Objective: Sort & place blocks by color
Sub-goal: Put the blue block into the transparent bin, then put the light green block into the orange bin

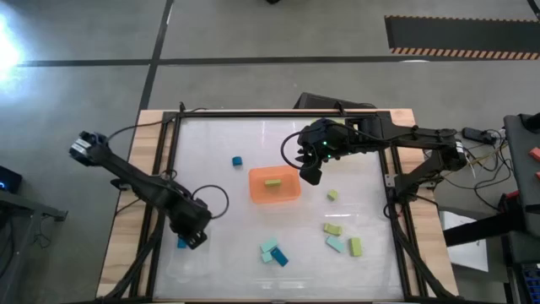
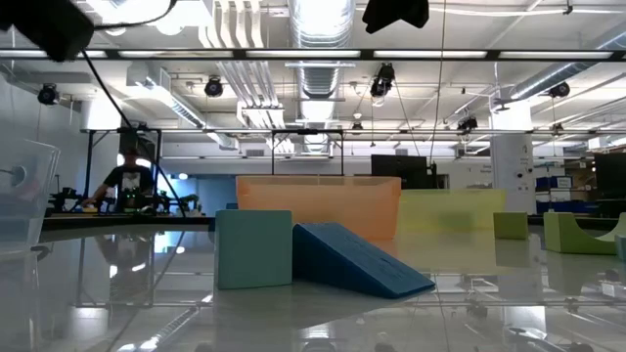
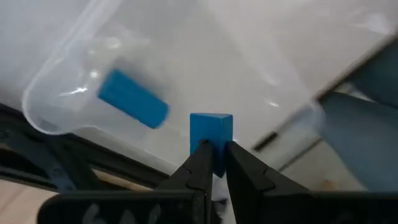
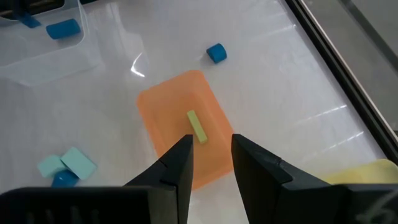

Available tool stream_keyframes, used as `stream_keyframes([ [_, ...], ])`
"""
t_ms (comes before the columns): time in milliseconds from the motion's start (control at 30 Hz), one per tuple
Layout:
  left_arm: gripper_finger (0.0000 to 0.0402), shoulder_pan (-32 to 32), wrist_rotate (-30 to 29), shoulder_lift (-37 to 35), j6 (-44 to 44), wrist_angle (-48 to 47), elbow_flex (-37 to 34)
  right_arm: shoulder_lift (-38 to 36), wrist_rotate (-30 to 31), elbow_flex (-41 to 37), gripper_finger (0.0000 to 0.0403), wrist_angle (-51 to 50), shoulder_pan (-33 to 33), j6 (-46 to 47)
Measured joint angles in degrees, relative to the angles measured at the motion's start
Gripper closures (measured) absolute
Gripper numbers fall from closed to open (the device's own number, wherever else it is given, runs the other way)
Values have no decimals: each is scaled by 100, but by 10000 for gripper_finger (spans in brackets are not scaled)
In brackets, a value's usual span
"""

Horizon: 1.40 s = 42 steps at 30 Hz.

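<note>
Blocks lie scattered around the orange tray [image 1: 274, 191], which sits near the middle of the table [image 1: 219, 253]. One yellow-green block [image 1: 272, 181] rests inside that tray; in the right wrist view it shows as a slim bar [image 4: 197, 126] on the tray floor. The right gripper [image 1: 309, 173] hovers just beside the tray's right edge, its two fingers spread apart with nothing between them [image 4: 210, 163]. A dark blue block [image 1: 238, 160] sits alone on the table a little way off the tray's upper left corner. To the tray's right lies a small yellow-green block [image 1: 332, 195], and farther off toward the lower right are another yellow-green block [image 1: 332, 228], a light teal block [image 1: 336, 244] and a third yellow-green one [image 1: 356, 247], close together. Below the tray, two light teal blocks [image 1: 269, 249] sit touching a dark blue one [image 1: 279, 259]; in the low view a teal block [image 2: 253, 248] stands upright with a blue one [image 2: 357, 260] leaning tilted against it, the tray [image 2: 318, 203] behind them.

Well to the left of the orange tray, the left gripper [image 1: 193, 238] is low over the clear tray [image 3: 50, 106], which is hard to make out from above. Its fingers are pinched on a dark blue block [image 3: 211, 134], held above the inside of the clear tray. Another blue block [image 3: 133, 107] already lies inside that clear tray
</note>
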Motion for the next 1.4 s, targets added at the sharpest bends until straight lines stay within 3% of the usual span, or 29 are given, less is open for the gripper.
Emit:
stream_keyframes([
  [533,381,21,-2,1087,402,564,-251,7,-5,0,303,-2,66,107],
  [1100,303,35,3,1101,406,595,-220,7,-23,0,303,-35,76,252],
  [1400,295,284,539,695,1010,594,394,7,-534,-12,303,-93,177,1099],
])
